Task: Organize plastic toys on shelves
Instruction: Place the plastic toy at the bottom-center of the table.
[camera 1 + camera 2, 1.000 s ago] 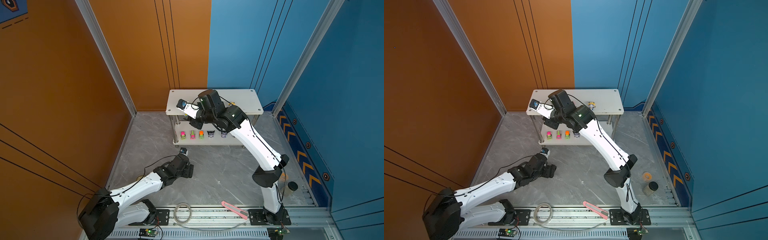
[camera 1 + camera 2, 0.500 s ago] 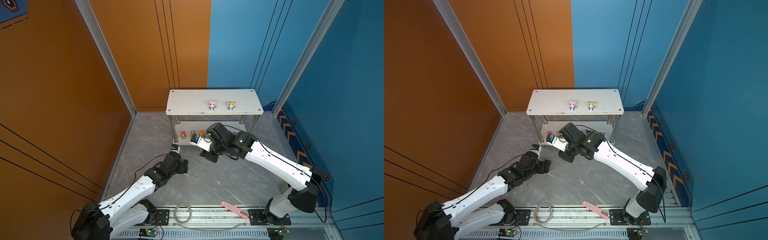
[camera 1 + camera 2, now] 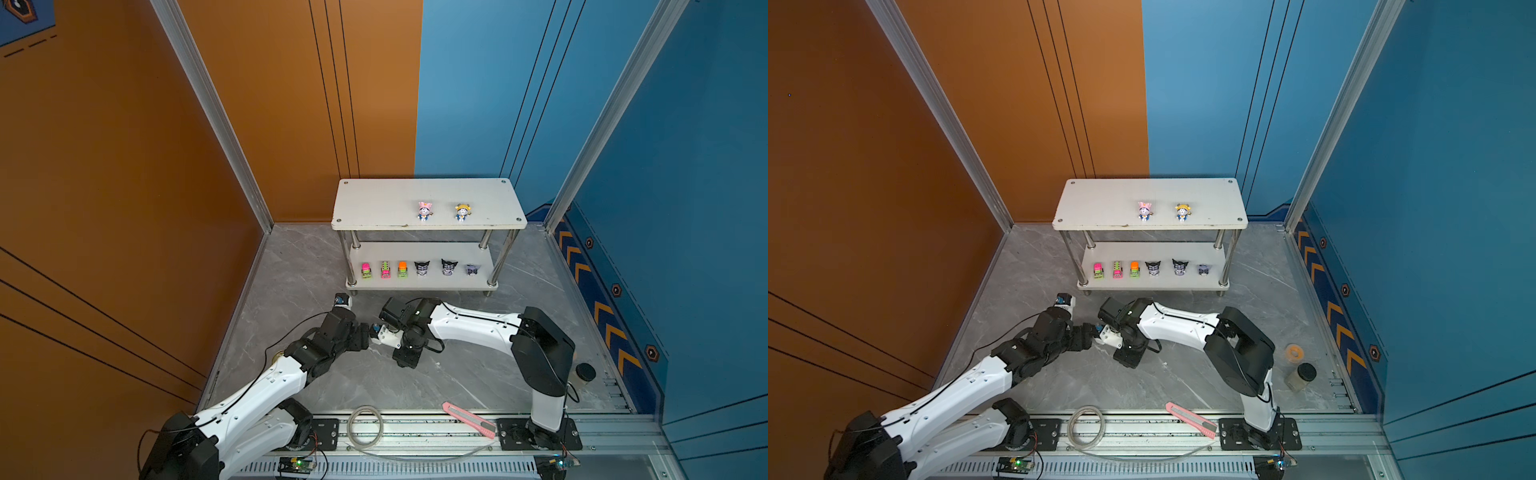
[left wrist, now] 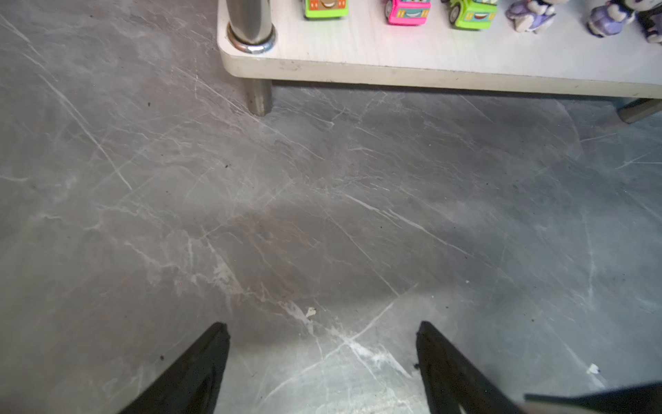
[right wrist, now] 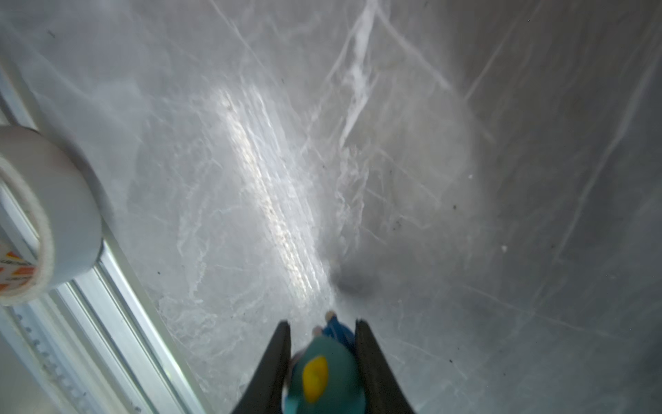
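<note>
Left wrist view: the left gripper (image 4: pixel 322 328) stands released, its two black fingers (image 4: pixel 193 376) wide apart over the grey marble floor (image 4: pixel 322 200) and holding nothing. Ahead lies the lower board of the shelves (image 4: pixel 412 68), with a chrome leg (image 4: pixel 250 21) at its corner. Along the board stand three trucks (image 4: pixel 408 12) and, past them, black-purple figurines (image 4: pixel 532 16), all cut off by the frame edge. Right wrist view: the right gripper (image 5: pixel 322 322) is clenched on the teal-hatted figurine (image 5: pixel 324 372), which sits between the fingers with its hat toward the camera, over the floor and off the shelves. A white tape roll (image 5: pixel 53 215) lies on an aluminium rail (image 5: pixel 118 286). Top views: both arms reach low over the floor just in front of the shelves, their wrists close together. On the upper board a pink-hatted figurine (image 3: pixel 424 211) and a yellow-hatted figurine (image 3: pixel 462 212) stand upright, near each other but apart, the first at about the middle of the board, the second a little right of the middle. On the lower board the three trucks form a row at the left end, and the three black-purple figurines continue it to the right. A pink utility knife (image 3: pixel 469 419) and the tape roll lie on the rail, well in front of the shelves.
</note>
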